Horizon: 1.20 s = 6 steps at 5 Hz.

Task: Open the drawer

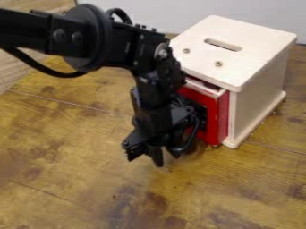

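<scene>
The red drawer [208, 109] sits in the cream wooden cube [245, 72], its glossy front facing left and standing slightly proud of the casing. Its black loop handle [188, 143] curves out from the front, low over the table, and its outer end is hidden behind my fingers. My black gripper [146, 154] points straight down just left of the drawer front. Its fingers are drawn in around the outer end of the handle, though the contact itself is dark and hard to make out.
The cube's top has a slot [223, 43]. The worn wooden table [72, 188] stretches to the left and front of the cube. My arm [72, 40] reaches in from the upper left.
</scene>
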Each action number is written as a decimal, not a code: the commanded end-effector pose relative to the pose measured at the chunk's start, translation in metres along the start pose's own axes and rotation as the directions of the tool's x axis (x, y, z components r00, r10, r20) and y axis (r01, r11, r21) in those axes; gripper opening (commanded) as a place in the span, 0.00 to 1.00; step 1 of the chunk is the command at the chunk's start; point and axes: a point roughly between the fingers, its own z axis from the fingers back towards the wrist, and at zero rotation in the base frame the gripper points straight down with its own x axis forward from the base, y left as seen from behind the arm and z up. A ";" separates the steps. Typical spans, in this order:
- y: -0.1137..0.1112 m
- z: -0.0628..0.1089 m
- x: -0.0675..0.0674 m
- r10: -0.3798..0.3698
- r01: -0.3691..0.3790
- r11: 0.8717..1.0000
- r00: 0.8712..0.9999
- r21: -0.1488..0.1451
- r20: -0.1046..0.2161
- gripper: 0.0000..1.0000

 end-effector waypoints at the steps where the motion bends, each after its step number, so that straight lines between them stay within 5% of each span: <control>1: -0.004 0.029 -0.003 -0.030 0.032 0.998 0.999 -0.058 0.032 0.00; 6: 0.017 0.034 -0.010 -0.011 0.012 0.999 0.999 -0.037 0.038 0.00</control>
